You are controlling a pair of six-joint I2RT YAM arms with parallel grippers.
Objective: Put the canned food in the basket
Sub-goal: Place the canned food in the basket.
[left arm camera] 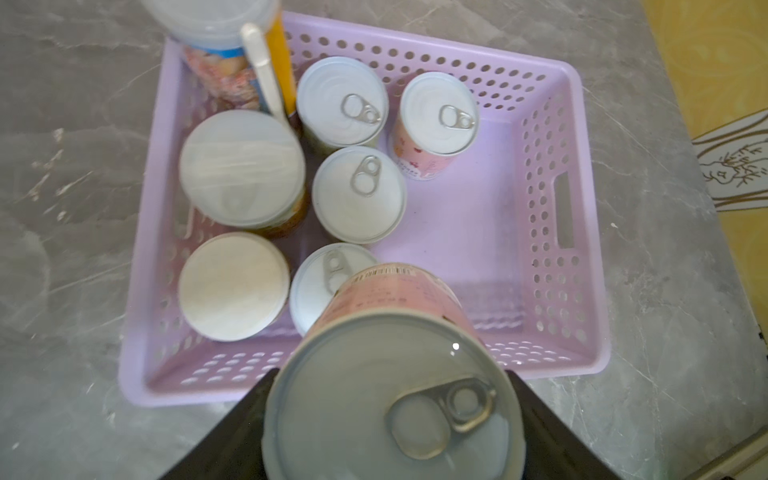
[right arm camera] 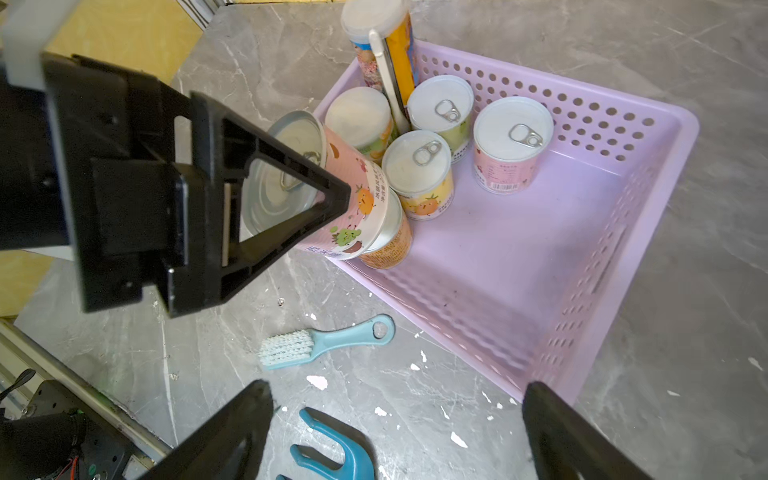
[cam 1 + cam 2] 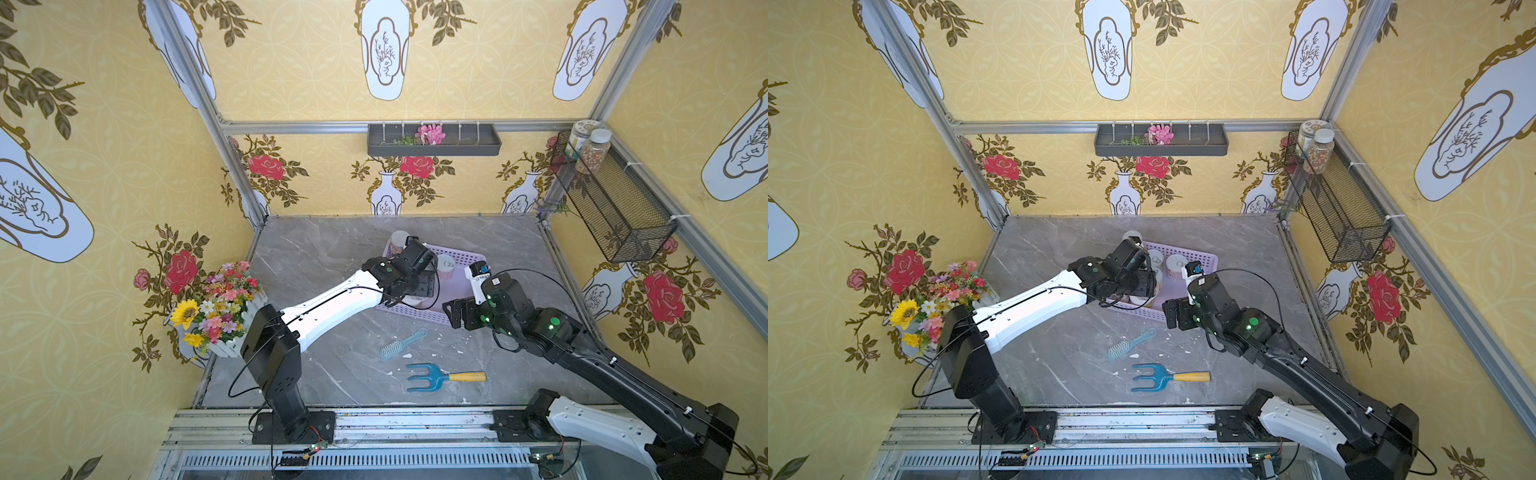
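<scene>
The lilac basket (image 1: 469,216) lies on the grey table, seen in both top views (image 3: 461,254) (image 3: 1204,259). Several cans (image 1: 358,195) stand upright in its left half, and a taller one (image 1: 237,70) fills the far corner. My left gripper (image 1: 392,419) is shut on a pink-labelled can (image 2: 353,199). That can hangs tilted over the basket's near left corner, just above an orange-labelled can (image 2: 388,245); whether the two touch I cannot tell. My right gripper (image 2: 399,415) is open and holds nothing, high over the table beside the basket's front right corner.
A light-blue brush (image 3: 401,344) and a blue hand fork with a wooden handle (image 3: 440,377) lie in front of the basket. A flower box (image 3: 216,311) stands at the left wall. A black wire basket (image 3: 615,199) with jars (image 3: 594,149) and a grey trough (image 3: 434,141) hang on the walls.
</scene>
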